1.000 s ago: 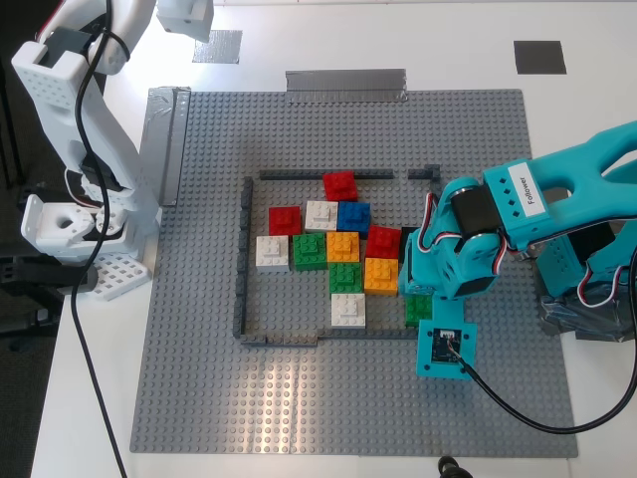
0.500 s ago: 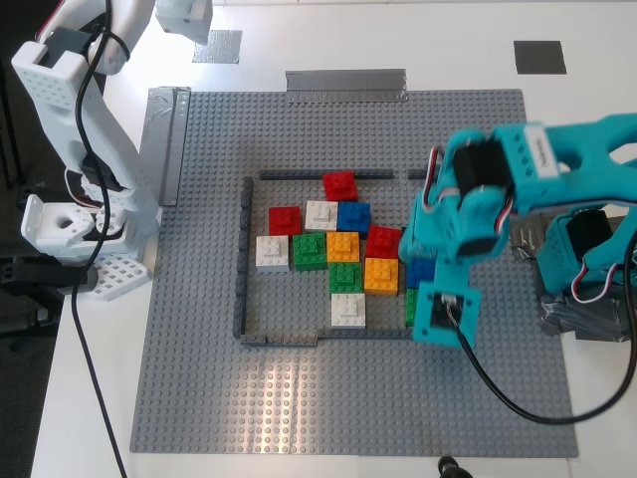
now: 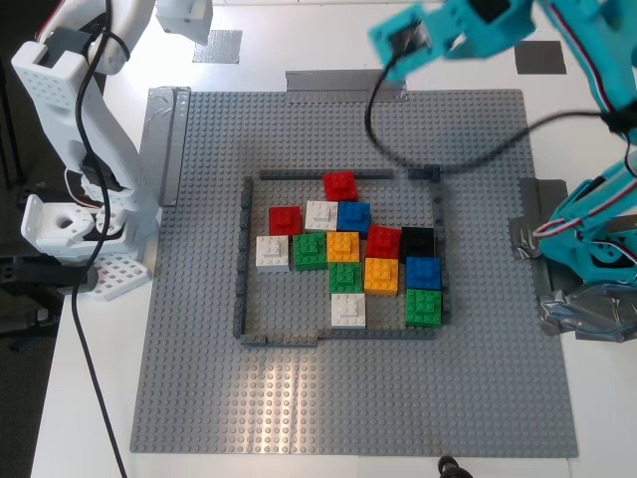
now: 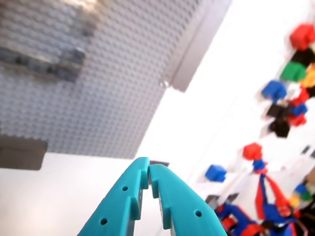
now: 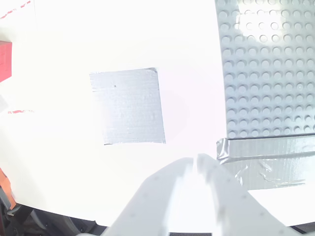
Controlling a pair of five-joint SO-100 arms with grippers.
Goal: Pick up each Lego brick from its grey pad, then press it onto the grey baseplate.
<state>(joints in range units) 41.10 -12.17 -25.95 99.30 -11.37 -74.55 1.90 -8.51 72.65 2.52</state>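
Both hands are pinched closed and empty: the teal first hand (image 4: 149,172) above the studded grey baseplate (image 3: 199,398), the white second hand (image 5: 196,162) over the bare silvery pad (image 5: 128,105) on the desk. With no brick waiting there, a grab would likely close on nothing.

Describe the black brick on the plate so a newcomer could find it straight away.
Start at the grey baseplate and its dark-grey frame. Inside, a three-brick column hugs the frame's side on the exterior view's right. The black brick tops it, above blue and green, the plate's only black one.

My first hand (image 4: 148,173) is cut off in its wrist view — loose bricks (image 4: 290,93) beyond it blur.
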